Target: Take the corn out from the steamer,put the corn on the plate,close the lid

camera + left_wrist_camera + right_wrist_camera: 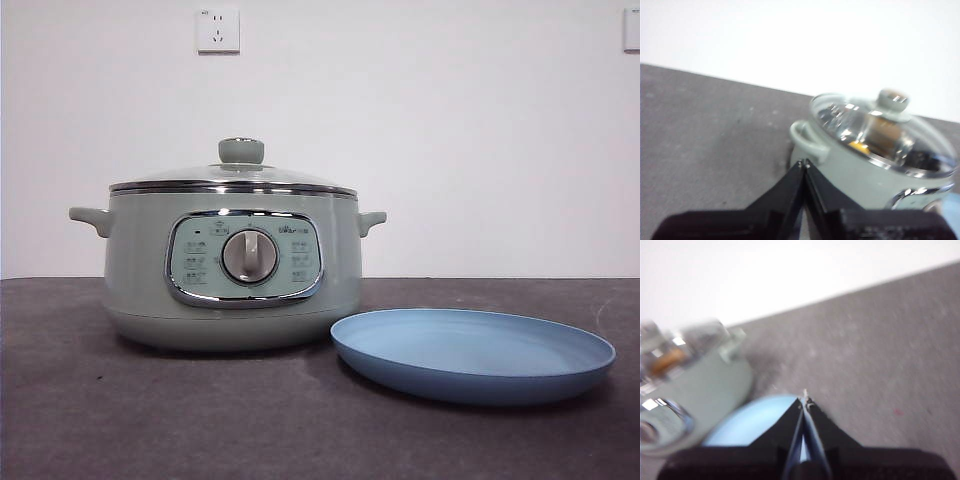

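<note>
The corn is showing only as a blurred yellow patch through the glass lid, which is sitting on the green steamer. The blue plate is lying at the steamer's four o'clock in the front view. The left gripper, jaws pressed together, is hovering short of the steamer, out of the front view. The right gripper, likewise closed, is hanging short of the plate.

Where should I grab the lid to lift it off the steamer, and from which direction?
Grip the pale green knob on top of the lid, coming straight down from above. The lid sits flat and closed on the steamer; its glass dome is wide and smooth, so the small raised knob looks like the only part the jaws could span. The left gripper, jaws shut, is nearest.
</note>
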Tool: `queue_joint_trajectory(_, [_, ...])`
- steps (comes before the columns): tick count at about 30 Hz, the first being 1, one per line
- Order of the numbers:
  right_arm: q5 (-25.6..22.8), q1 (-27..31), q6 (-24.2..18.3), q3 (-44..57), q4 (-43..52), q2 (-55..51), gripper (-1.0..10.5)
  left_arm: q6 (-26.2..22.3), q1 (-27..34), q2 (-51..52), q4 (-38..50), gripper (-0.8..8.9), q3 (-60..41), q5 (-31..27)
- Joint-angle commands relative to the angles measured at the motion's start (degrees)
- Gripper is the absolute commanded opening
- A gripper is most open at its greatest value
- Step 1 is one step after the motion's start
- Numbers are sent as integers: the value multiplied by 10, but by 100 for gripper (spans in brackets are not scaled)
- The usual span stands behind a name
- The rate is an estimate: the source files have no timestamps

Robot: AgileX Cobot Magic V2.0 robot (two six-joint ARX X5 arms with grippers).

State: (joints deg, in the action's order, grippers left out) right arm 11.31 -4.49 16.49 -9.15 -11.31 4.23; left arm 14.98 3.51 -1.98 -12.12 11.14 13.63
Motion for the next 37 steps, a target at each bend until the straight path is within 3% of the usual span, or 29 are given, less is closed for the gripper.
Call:
queue_joint_trajectory(1, [26,-1,19,-33,3,31,-12,10,-1,-17,-23,-6,35,10])
queue_joint_trajectory(7, [104,-1,-13,-142,-35,144,-12,-2,-1,-85,-70,-6,126,76])
queue_joint_trajectory(11, [179,-1,-72,-238,-100,234,-12,-27,-1,-143,-106,-6,193,126])
queue_joint_trajectory(19, [274,-3,-208,-427,-273,381,-12,-86,-2,-234,-194,-6,308,209])
queue_joint_trajectory(25, [308,-14,-286,-518,-389,447,-11,-144,-2,-279,-276,-6,372,243])
queue_joint_trajectory(32, [307,-17,-292,-532,-402,459,10,-150,-2,-294,-305,7,400,244])
queue_joint_trajectory(34, [306,-17,-292,-532,-402,459,82,-150,-2,-294,-305,94,400,243])
queue_joint_trajectory(37, [305,-17,-289,-532,-402,459,415,-148,-2,-294,-303,444,400,242])
